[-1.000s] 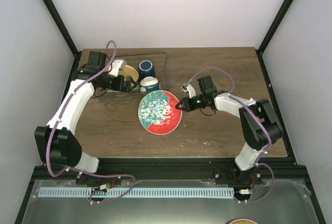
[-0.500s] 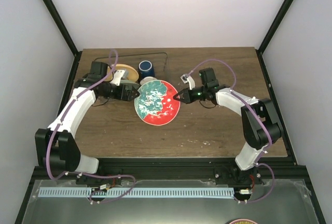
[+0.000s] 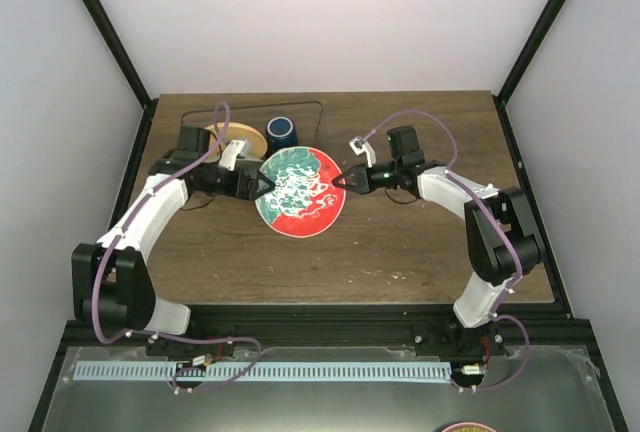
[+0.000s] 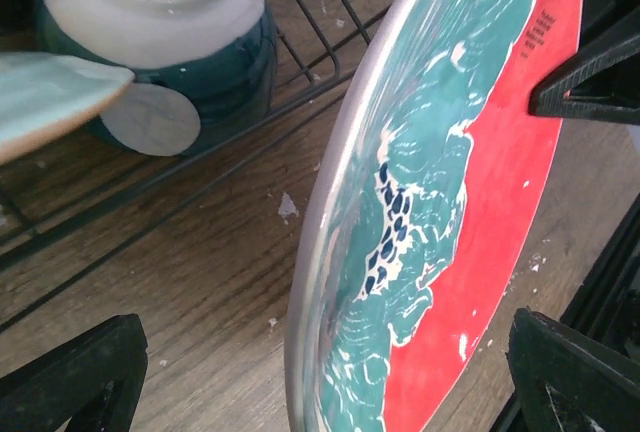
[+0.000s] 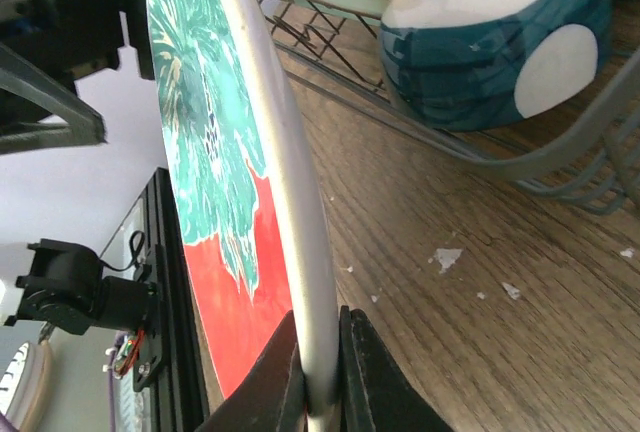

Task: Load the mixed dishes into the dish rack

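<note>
Beside the rack, the green plate is held tilted on edge, its right rim pinched between the jaws of the right gripper. Its left rim is straddled by the left gripper, jaws spread wide; contact cannot be told.

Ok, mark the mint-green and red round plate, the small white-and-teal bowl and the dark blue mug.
mint-green and red round plate (image 3: 296, 195), top external view, on its patterned face.
small white-and-teal bowl (image 5: 480, 62), right wrist view, on its teal side wall.
dark blue mug (image 3: 283, 133), top external view, on its upper end.
</note>
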`<move>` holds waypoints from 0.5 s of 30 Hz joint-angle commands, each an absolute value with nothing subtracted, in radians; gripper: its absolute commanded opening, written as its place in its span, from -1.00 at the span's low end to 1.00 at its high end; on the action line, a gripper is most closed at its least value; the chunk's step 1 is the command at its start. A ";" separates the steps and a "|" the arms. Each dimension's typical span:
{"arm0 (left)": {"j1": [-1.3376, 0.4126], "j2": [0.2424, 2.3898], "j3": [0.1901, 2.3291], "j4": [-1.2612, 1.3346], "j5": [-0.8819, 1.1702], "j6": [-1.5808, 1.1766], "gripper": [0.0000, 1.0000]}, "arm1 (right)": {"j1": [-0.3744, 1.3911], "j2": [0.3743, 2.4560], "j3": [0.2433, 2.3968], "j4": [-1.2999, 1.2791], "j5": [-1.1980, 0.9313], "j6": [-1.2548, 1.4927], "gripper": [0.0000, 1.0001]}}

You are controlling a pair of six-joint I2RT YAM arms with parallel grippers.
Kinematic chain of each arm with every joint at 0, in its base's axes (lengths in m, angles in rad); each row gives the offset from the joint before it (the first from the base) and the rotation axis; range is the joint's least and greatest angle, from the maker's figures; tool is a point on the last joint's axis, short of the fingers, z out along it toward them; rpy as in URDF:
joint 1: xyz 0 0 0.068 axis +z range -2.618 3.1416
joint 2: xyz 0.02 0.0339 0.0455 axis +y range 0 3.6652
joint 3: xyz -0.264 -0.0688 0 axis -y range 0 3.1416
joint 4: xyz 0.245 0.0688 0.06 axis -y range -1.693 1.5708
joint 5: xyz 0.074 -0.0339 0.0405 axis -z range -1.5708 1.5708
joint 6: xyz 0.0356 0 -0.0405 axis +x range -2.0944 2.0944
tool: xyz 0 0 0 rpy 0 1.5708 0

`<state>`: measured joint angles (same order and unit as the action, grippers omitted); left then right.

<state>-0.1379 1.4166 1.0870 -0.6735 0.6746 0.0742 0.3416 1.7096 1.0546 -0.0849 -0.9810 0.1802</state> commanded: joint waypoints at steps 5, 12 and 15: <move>-0.144 1.420 0.997 -0.482 0.752 0.031 1.00 | 0.335 1.696 1.156 0.057 -1.160 0.242 -0.99; -0.168 1.446 0.995 -0.424 0.785 0.005 0.65 | 0.335 1.692 1.157 0.061 -1.174 0.253 -0.99; -0.180 1.475 1.004 -0.408 0.811 -0.001 0.32 | 0.335 1.694 1.156 0.053 -1.192 0.251 -0.99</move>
